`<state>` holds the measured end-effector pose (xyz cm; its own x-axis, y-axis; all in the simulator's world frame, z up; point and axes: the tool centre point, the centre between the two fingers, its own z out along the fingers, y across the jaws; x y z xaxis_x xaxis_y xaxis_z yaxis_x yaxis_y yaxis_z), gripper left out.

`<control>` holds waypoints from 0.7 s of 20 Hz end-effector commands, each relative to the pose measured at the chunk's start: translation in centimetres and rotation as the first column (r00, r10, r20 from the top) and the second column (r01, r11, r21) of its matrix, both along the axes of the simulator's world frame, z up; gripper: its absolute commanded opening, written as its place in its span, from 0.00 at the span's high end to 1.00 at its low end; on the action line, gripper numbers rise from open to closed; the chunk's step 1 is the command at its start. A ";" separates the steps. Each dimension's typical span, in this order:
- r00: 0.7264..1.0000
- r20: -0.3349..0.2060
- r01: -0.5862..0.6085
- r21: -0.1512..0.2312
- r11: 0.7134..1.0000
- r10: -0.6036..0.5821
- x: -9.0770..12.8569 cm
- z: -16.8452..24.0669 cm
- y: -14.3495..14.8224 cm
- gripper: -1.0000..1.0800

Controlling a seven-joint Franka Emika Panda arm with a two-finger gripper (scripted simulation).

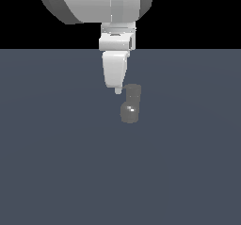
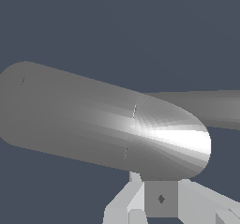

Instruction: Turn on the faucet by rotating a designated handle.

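Arm [image 1: 94,3] is getting cut off by the exterior view's top edge; only its lower part is showing. Gripper [image 1: 117,90] is showing side-on, so fingers are overlapping & the gap btw them isn't readable. Handle is too thin/small to make out in the exterior view. In the wrist view, faucet [image 2: 103,122] is filling the frame w/ two grey parts running off the edges; gripper [image 2: 159,204] is being cropped, tips in frame.
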<state>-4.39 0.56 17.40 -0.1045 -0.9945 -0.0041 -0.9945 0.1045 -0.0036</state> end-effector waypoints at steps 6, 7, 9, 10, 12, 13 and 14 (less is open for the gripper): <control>1.000 -0.003 0.030 -0.003 1.000 -0.030 -1.4 -0.1 -5.2 1.00; 1.000 -0.003 0.031 -0.003 1.000 -0.031 -1.6 -0.1 -5.8 1.00; 1.000 -0.004 0.031 -0.004 1.000 -0.031 -1.8 -0.1 -6.3 1.00; 1.000 0.000 -0.007 -0.001 1.000 0.007 -1.3 0.0 -3.8 1.00; 1.000 -0.001 -0.002 -0.001 1.000 0.002 -1.0 0.0 -5.0 1.00; 1.000 -0.001 0.000 -0.001 1.000 0.000 -0.8 0.0 -5.5 1.00; 1.000 -0.001 0.002 -0.001 1.000 -0.002 -0.6 0.0 -6.1 1.00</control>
<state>-5.48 -3.87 17.40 -0.0877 -0.9961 -0.0029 -0.9961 0.0877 0.0031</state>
